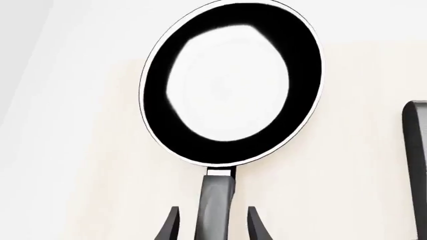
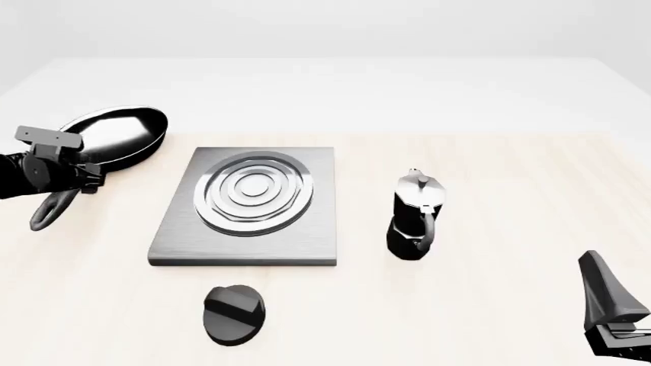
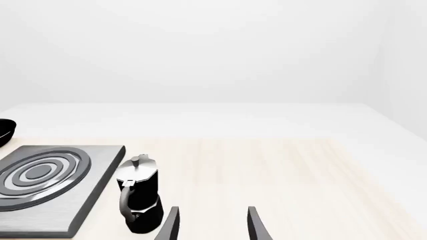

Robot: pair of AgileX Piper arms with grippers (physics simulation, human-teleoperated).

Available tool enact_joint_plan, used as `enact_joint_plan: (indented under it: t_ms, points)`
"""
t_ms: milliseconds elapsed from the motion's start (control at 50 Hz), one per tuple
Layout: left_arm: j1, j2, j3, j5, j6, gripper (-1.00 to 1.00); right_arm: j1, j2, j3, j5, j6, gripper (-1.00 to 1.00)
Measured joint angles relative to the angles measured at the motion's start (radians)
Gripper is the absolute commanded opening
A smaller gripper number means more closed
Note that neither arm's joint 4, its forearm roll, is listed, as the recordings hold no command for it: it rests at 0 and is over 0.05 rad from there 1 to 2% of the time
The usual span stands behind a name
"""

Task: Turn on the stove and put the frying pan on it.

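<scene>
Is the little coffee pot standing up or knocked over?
Standing up. The pot sits on its base on the table, lid on top, right of the stove.

Setting: simulated tabletop scene, rendered, not a real room.
Surface: pale wood-toned table, plain and unmarked.
Surroundings: featureless white backdrop on all sides; no walls, fixtures or furniture discernible.
Kitchen indicators: 1 stove plate with concentric rings, 1 separate black knob, 1 frying pan, 1 moka pot.
Rendering signs: flat, even lighting; clean, mirror-like reflections on pan and pot.
</scene>
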Motion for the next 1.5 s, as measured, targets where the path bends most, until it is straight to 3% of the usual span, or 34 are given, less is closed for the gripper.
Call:
enact_joint_plan:
  t_ms: [600,620,1020,1500]
  points:
    - [0.012,0.106,-0.022,-0.039,0.026,1.0,0.0,0.0,0.0,0.0,0.0,1.0]
    - [0.012,0.108,-0.021,-0.041,0.027,-1.0,0.0,0.0,0.0,0.0,0.0,1.0]
    - [-0.006,0.078,0.024,-0.054,0.006,-1.0,0.0,0.0,0.0,0.0,0.0,1.0]
    - [-0.095,-0.168,0.184,-0.047,-0.027,-1.0,0.0,0.0,0.0,0.0,0.0,1.0]
